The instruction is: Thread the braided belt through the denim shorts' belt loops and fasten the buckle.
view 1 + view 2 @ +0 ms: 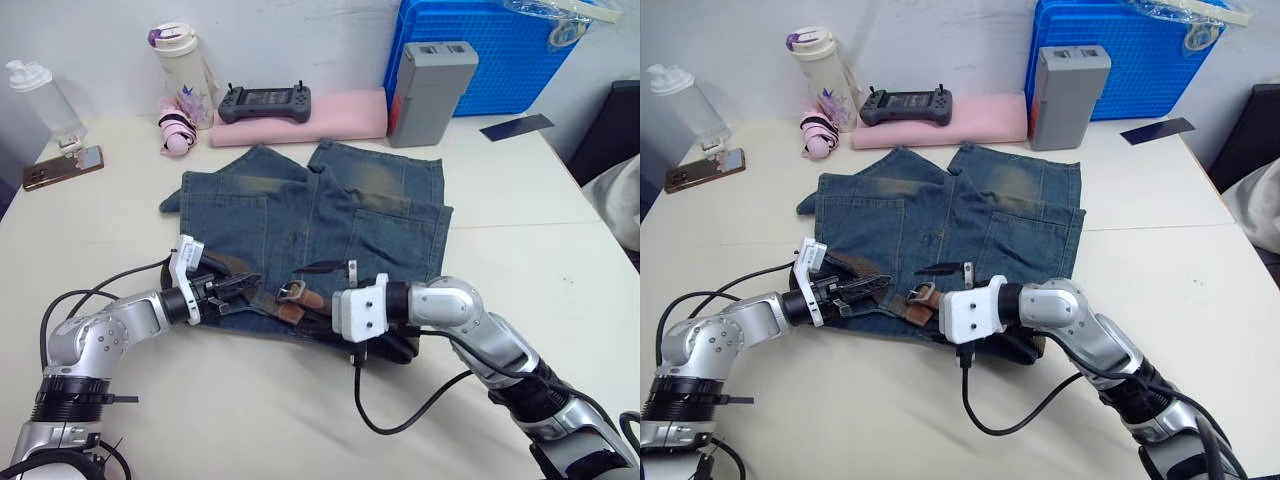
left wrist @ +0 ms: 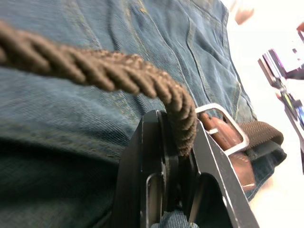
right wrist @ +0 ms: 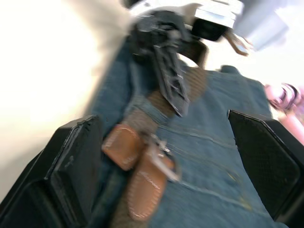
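Note:
The denim shorts (image 1: 330,215) lie flat in the middle of the table. The braided belt (image 2: 118,71) runs along their near waistband edge. My left gripper (image 1: 225,290) sits at the left end of that edge, shut on the belt, which passes between its fingers (image 2: 152,156). Just to its right lies the buckle (image 1: 290,290), a silver frame (image 2: 223,126) with tan leather tabs (image 3: 142,190). My right gripper (image 3: 164,121) is open at the waistband, its pads (image 3: 76,161) spread to either side of the buckle and touching nothing. I cannot make out the belt loops.
Along the back edge stand two bottles (image 1: 185,70), a phone (image 1: 62,167), a game controller (image 1: 265,102) on a pink pad (image 1: 330,118), a grey box (image 1: 430,90) and a blue crate (image 1: 500,50). A dark card (image 1: 515,126) lies at the back right.

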`<state>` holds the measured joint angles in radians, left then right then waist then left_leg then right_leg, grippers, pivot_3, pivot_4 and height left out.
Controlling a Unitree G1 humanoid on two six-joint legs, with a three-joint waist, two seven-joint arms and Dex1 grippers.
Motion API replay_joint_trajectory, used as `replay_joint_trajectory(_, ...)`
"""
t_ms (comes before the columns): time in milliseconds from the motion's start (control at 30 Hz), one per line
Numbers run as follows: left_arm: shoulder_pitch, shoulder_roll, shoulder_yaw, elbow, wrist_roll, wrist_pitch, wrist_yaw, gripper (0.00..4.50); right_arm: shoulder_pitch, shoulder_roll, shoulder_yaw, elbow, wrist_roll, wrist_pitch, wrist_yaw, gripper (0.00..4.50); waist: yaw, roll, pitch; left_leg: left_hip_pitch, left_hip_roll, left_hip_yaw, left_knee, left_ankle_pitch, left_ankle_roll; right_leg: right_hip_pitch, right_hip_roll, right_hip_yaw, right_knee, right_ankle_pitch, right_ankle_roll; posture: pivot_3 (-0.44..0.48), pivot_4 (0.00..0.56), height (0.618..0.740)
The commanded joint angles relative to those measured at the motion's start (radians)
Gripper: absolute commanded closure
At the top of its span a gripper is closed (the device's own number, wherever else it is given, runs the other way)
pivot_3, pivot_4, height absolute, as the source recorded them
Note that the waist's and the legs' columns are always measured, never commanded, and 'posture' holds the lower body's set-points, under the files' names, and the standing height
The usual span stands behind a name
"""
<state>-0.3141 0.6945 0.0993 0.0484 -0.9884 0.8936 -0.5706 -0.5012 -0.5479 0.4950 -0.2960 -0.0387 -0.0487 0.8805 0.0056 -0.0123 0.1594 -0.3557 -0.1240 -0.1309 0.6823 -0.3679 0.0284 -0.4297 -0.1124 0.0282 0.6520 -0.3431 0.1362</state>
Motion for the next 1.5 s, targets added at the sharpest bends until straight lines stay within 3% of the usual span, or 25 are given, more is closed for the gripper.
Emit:
replay_joint_trajectory(33, -0.01, -0.012, 0.004, 0.006, 0.047, 0.001, -0.051, 4.5, 0.001, 0.011, 0.011, 0.009, -0.041, -0.084, 0.008, 0.05, -0.004, 0.0, 0.0, 0.0, 0.0, 0.0, 0.0, 0.0, 0.0, 0.0, 0.0, 0.0, 0.0, 0.0, 0.0, 0.0, 0.15, 0.718)
replay_joint_trajectory(433, 0.003, -0.053, 0.053, -0.03, 0.092, 0.036, -0.076, 4.5, -0.002, 0.094, 0.033, 0.111, -0.159, -0.175, -0.025, 0.05, -0.007, 0.0, 0.0, 0.0, 0.0, -0.001, 0.001, 0.0, 0.0, 0.0, 0.0, -0.001, 0.002, 0.0, 0.0, 0.0, 0.15, 0.718)
replay_joint_trajectory(533, 0.009, -0.055, 0.063, -0.038, 0.098, 0.045, -0.081, 4.5, 0.002, 0.101, 0.033, 0.117, -0.169, -0.182, -0.024, 0.88, -0.008, 0.0, 0.0, 0.0, 0.0, -0.001, 0.001, 0.0, 0.0, 0.0, 0.0, -0.001, 0.002, 0.0, 0.0, 0.0, 0.15, 0.718)
replay_joint_trajectory(800, 0.02, -0.062, 0.083, -0.055, 0.097, 0.061, -0.088, 4.5, 0.0, 0.122, 0.034, 0.136, -0.188, -0.184, -0.029, 4.46, -0.009, 0.0, 0.0, 0.0, 0.0, -0.001, 0.002, 0.0, 0.0, 0.0, 0.0, -0.002, 0.002, 0.0, 0.0, 0.0, 0.15, 0.718)
replay_joint_trajectory(933, 0.034, -0.073, 0.145, -0.081, 0.042, 0.104, -0.069, 4.5, 0.011, 0.125, 0.026, 0.13, -0.189, -0.178, -0.033, 4.46, -0.009, 0.0, 0.0, 0.0, 0.0, -0.001, 0.002, 0.0, 0.0, 0.0, 0.0, -0.002, 0.002, 0.0, 0.0, 0.0, 0.15, 0.718)
replay_joint_trajectory(1067, 0.042, -0.094, 0.219, -0.099, 0.008, 0.133, -0.017, 2.93, 0.016, 0.127, 0.014, 0.125, -0.175, -0.167, -0.034, 4.5, -0.011, 0.0, 0.0, 0.0, 0.0, -0.001, 0.001, 0.0, 0.0, 0.0, 0.0, -0.002, 0.002, 0.0, 0.0, 0.0, 0.15, 0.718)
replay_joint_trajectory(1267, 0.064, -0.094, 0.208, -0.114, 0.038, 0.143, -0.013, 0.07, 0.034, 0.095, -0.034, 0.065, -0.099, -0.134, 0.006, 4.5, -0.009, 0.0, 0.0, 0.0, 0.0, -0.001, 0.002, 0.0, -0.001, 0.0, 0.0, -0.002, 0.003, 0.0, 0.0, 0.0, 0.15, 0.718)
replay_joint_trajectory(1400, 0.067, -0.097, 0.203, -0.116, 0.046, 0.143, -0.014, 0.0, 0.032, 0.082, -0.013, 0.084, -0.125, -0.171, 0.018, 3.28, -0.011, 0.0, 0.0, 0.001, 0.0, -0.001, 0.002, 0.0, -0.001, 0.0, 0.0, -0.002, 0.003, 0.0, -0.001, 0.0, 0.15, 0.718)
replay_joint_trajectory(1500, 0.069, -0.098, 0.203, -0.117, 0.051, 0.146, -0.014, 0.0, 0.028, 0.083, 0.0, 0.111, -0.16, -0.196, 0.009, 3.28, -0.01, 0.0, 0.0, 0.001, 0.001, -0.001, 0.002, 0.001, -0.002, 0.0, 0.0, -0.002, 0.004, 0.0, -0.001, 0.0, 0.15, 0.718)
